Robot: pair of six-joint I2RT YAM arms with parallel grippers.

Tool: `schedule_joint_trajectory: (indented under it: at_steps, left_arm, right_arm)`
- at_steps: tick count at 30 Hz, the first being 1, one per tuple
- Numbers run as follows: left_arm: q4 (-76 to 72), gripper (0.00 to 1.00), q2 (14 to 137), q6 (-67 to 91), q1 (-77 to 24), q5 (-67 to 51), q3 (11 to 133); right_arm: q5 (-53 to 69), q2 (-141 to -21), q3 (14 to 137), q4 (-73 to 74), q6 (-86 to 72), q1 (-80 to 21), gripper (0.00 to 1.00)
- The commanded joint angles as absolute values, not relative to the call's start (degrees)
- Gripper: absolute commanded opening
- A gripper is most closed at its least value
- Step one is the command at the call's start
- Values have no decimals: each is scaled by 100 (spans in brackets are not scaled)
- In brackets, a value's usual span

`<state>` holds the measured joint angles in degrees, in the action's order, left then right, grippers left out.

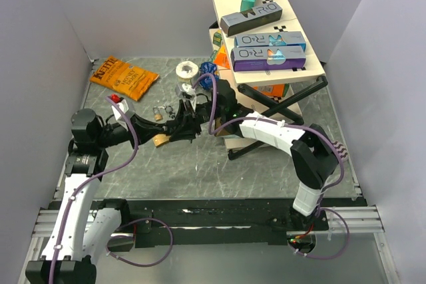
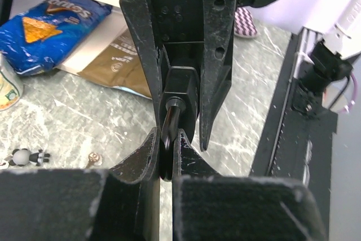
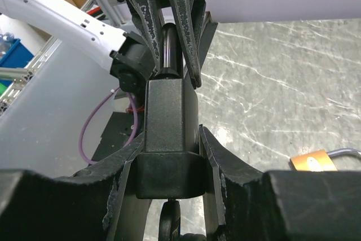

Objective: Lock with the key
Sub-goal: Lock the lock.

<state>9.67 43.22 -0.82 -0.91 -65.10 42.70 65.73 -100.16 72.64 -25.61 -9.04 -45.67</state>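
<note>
Right gripper point(image 3: 171, 139) clamps black padlock point(image 3: 169, 114) mid-air over table point(image 1: 266, 171) centre. Left gripper point(image 2: 167, 136) pinched tight on dark loop point(image 2: 168, 121) at its end; key or shackle, we can't tell. Risk: off-axis twist slips loop or levers padlock from right grip.

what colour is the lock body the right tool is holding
Black. The lock body shows best in the right wrist view, clamped in the right tool.

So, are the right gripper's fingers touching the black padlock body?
Touching. The right wrist view shows both right fingers pressed flat against the black padlock body, no gap.
</note>
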Motion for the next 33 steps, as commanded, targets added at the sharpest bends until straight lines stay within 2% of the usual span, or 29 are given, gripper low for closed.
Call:
schedule_joint_trajectory:
  at_steps: [1,11,15,19,20,21,23,24,25,27,30,33]
  left_arm:
    - [115,1,4483,816,-1282,-7120,3727]
    - [825,1,4570,282,-1494,-6882,3946]
    - [1168,1,4553,63,-1065,-6934,4297]
    - [2255,1,4561,-684,-476,-7066,4666]
    - [2502,1,4588,-833,-327,-7180,4737]
    - [2722,1,4614,-1270,-55,-7242,4911]
    - [3693,1,4798,-1982,254,-7268,5140]
    - [4022,1,4903,-2743,559,-7356,5394]
    - [4434,1,5148,-3108,710,-7435,5544]
    - [5664,1,5578,-4307,1028,-7689,6010]
    - [7581,1,5993,-6275,1090,-7682,6626]
    - [7849,1,6205,-6319,1116,-7691,6820]
  right_arm:
    - [5924,-10011,8472,-4447,-1134,-5607,0]
    - [6179,-9950,8456,-4334,-915,-5608,0]
    - [6170,-9678,8000,-3808,-493,-5511,0]
    - [6109,-9440,7638,-3133,-80,-5379,2]
    - [6021,-9387,7525,-2990,173,-5353,6]
    - [5960,-9291,7471,-2814,289,-5335,22]
    - [5793,-9194,7314,-2331,613,-5335,45]
    - [5644,-9115,7252,-2216,694,-5335,61]
    - [5590,-9071,7181,-2032,755,-5318,67]
    - [5407,-8965,7014,-1847,957,-5317,73]
    - [5177,-8930,6987,-1293,1230,-5265,74]
    - [5107,-8974,7005,-1037,1257,-5168,72]
